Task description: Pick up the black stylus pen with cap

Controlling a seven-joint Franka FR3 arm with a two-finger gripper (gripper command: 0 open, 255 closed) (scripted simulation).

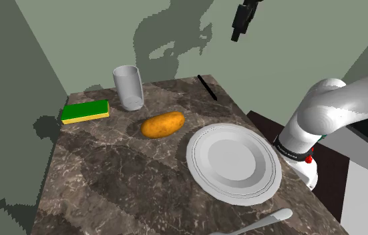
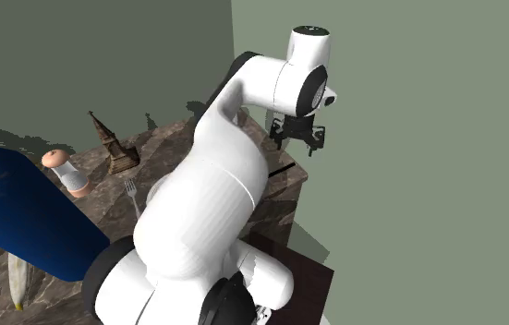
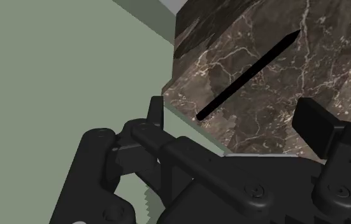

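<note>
1 black stylus pen (image 3: 250, 75) lies on the marble surface (image 1: 109, 173) (near its edge); the gripper (image 3: 234, 109), spread and empty, hangs above.

Marbled table (image 1: 109, 180) bears black stylus (image 1: 207, 87), cup (image 1: 129, 87), sponge (image 1: 85, 111), potato (image 1: 163, 124), plate (image 1: 197, 152), spoon (image 1: 269, 219).

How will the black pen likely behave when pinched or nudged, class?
Probably stiff: the pen lies as one straight thin line. Likely light, being so slender. It may roll or skid on the flat table, and lies near its edge.
</note>
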